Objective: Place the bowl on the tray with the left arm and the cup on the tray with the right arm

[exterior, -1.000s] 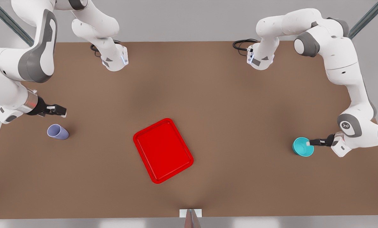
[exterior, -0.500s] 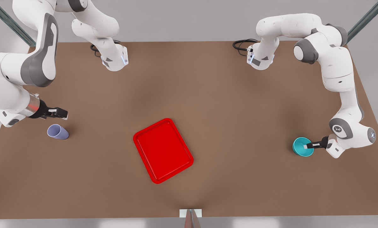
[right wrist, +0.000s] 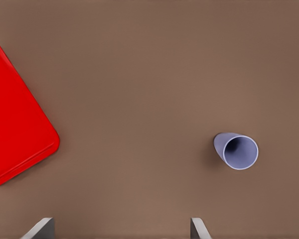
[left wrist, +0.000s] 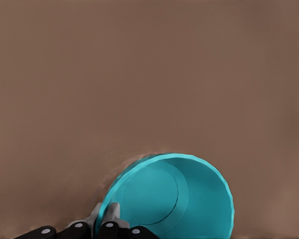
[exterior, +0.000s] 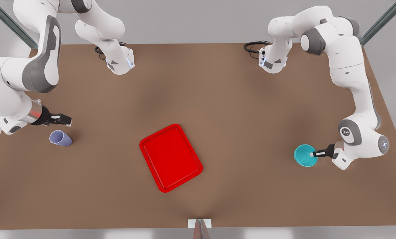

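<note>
Front view: one tray [exterior: 170, 158] at table [exterior: 218, 99] centre, one cup [exterior: 60, 138], one bowl [exterior: 305, 155], all well apart. Left wrist view: left gripper [left wrist: 105, 219] clamped on the bowl's [left wrist: 169, 196] rim. Right wrist view: right gripper [right wrist: 120, 228] fingers apart, above the cup [right wrist: 236, 150]; tray [right wrist: 15, 124] unobstructed.

A simulated robot lab: two white arms [exterior: 350, 66] bolted to a bare brown table [exterior: 218, 99], plain grey walls and metal struts [exterior: 382, 18] behind.
</note>
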